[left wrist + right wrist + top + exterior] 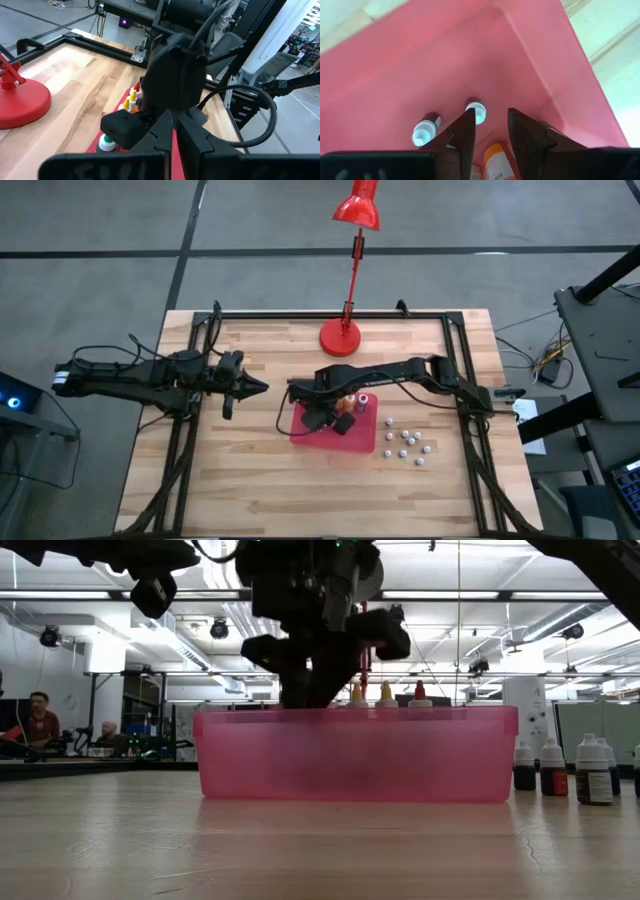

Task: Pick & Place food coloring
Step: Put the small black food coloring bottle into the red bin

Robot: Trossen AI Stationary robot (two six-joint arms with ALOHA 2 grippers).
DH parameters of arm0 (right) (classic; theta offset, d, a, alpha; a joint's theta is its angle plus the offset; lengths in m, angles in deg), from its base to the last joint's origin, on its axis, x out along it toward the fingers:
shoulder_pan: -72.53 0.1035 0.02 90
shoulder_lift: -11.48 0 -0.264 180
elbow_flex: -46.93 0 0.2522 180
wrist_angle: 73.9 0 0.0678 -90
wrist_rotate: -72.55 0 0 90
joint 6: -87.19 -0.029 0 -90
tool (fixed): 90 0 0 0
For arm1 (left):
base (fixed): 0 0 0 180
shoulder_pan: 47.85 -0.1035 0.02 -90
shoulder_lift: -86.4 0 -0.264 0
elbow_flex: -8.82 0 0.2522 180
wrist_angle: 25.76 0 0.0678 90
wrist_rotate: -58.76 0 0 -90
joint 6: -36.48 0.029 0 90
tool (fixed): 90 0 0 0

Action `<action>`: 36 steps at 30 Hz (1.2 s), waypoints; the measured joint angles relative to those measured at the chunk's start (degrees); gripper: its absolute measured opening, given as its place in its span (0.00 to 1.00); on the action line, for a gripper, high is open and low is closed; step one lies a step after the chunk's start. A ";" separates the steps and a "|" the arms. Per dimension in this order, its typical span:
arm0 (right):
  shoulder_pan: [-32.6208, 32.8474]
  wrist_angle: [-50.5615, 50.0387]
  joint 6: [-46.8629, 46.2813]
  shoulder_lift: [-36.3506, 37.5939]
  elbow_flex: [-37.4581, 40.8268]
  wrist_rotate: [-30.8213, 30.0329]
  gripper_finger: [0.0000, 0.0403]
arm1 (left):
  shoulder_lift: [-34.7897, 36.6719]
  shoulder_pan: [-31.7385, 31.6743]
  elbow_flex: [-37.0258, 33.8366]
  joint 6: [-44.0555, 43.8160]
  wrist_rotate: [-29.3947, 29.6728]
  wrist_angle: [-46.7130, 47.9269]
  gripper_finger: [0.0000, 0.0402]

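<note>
right claw over red tray, bottle labels unreadable

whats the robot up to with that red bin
The right arm's claw is over the red tray, fingers parted, with an orange-capped food coloring bottle right below them; whether it still touches the bottle is hard to tell. A few other small bottles already stand in the tray. More bottles wait on the wooden table beside the tray. The left claw is shut and idle off to the side, above the table.
</note>
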 joint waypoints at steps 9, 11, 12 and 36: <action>1.66 -8.72 -6.27 0.02 -8.07 0.74 0.28 | -0.02 0.00 0.00 0.00 0.00 0.00 0.00; 2.31 -12.21 -8.36 0.06 -10.95 2.19 0.27 | 0.00 0.00 0.00 0.00 0.00 0.00 0.00; 2.56 -13.69 -9.11 0.13 -12.16 3.13 0.26 | 0.00 -0.01 0.00 0.00 0.00 0.01 0.00; 4.01 -29.62 -25.73 10.43 -11.42 6.97 0.20 | -0.01 -0.02 0.00 0.00 -0.02 0.00 0.00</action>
